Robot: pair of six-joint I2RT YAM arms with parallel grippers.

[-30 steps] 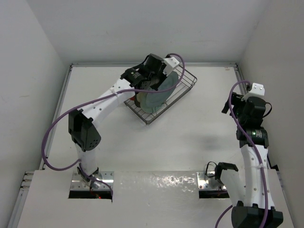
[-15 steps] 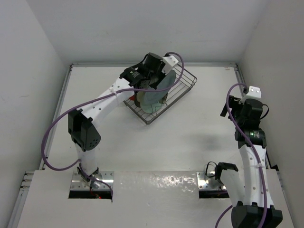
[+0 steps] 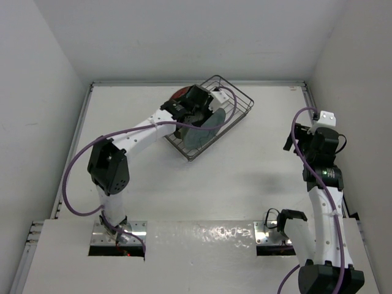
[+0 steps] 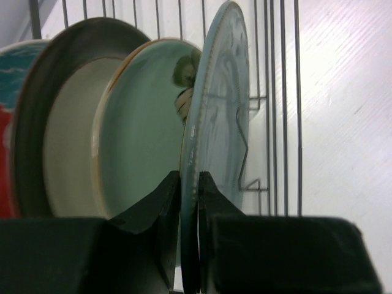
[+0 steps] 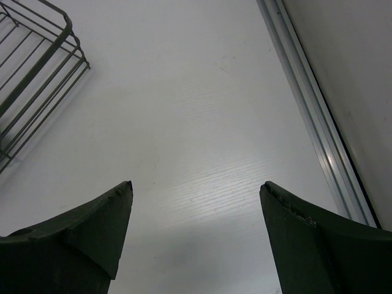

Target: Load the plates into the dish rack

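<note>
The dish rack (image 3: 240,105) stands at the back middle of the table. In the left wrist view three plates stand on edge in it: the red and teal one (image 4: 7,128), the cream one with the dark brown rim (image 4: 58,141) and the pale green one (image 4: 144,135). My left gripper (image 4: 189,179) is shut on the rim of the grey-teal plate (image 4: 220,110), which stands upright in the rack beside the pale green one. From above, the left gripper (image 3: 197,115) is over the rack and the grey-teal plate (image 3: 201,132) shows below it. My right gripper (image 5: 196,190) is open and empty over bare table.
The rack wires (image 4: 282,92) run behind the grey-teal plate. A corner of the rack (image 5: 43,49) shows at the upper left of the right wrist view. A metal rail (image 5: 309,104) runs along the table's right edge, close to the right arm (image 3: 321,177).
My left gripper has come down over the rack, still holding the grey-teal plate, which now stands more upright. The red plate and the rack's far corner now show. The right gripper shifted slightly.
</note>
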